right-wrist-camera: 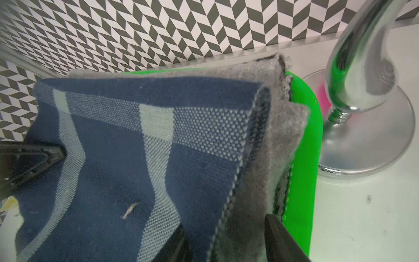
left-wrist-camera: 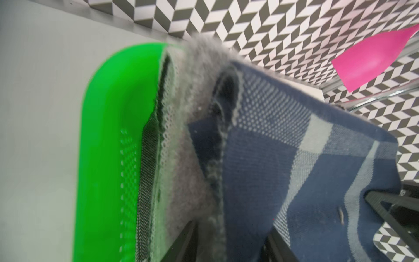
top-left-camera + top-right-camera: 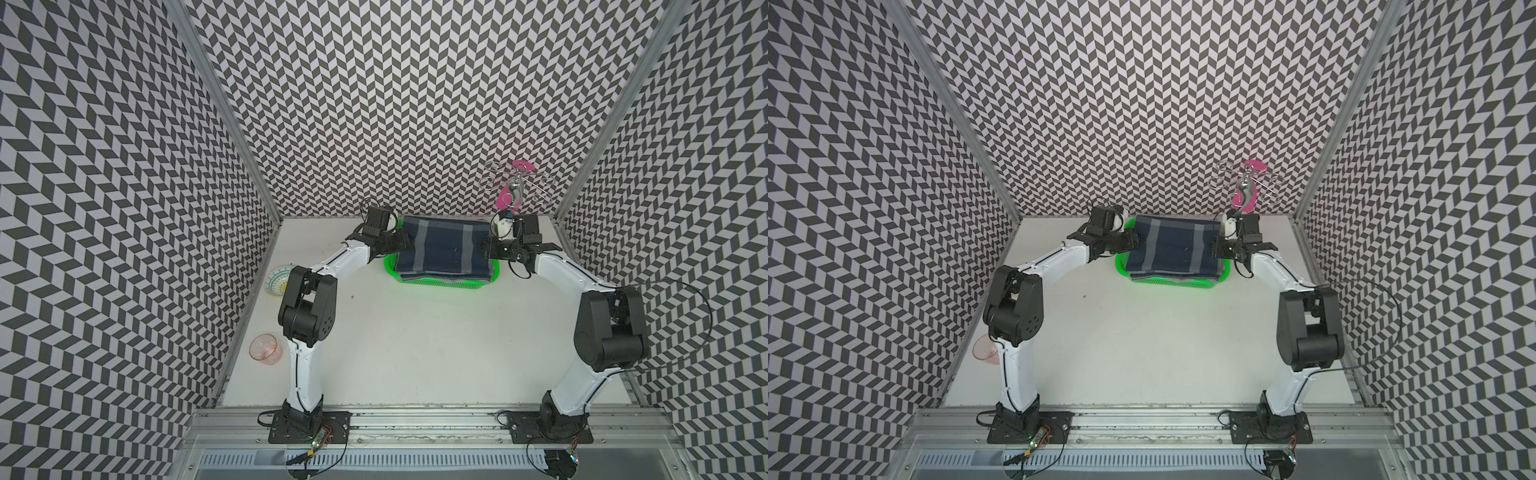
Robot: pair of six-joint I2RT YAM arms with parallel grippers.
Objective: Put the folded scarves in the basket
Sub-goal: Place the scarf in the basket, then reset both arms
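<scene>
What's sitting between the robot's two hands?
The folded scarf, lying in the green basket, fills the gap between left hand and right hand, in both top views.

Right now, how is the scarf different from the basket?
The scarf is dark blue with pale stripes; the basket is bright green. The scarf is soft folded cloth; the basket is plastic dotted with small holes. The scarf lies on top, while the basket sits under it on the table with only its edges showing. Both are roughly rectangular.
</scene>
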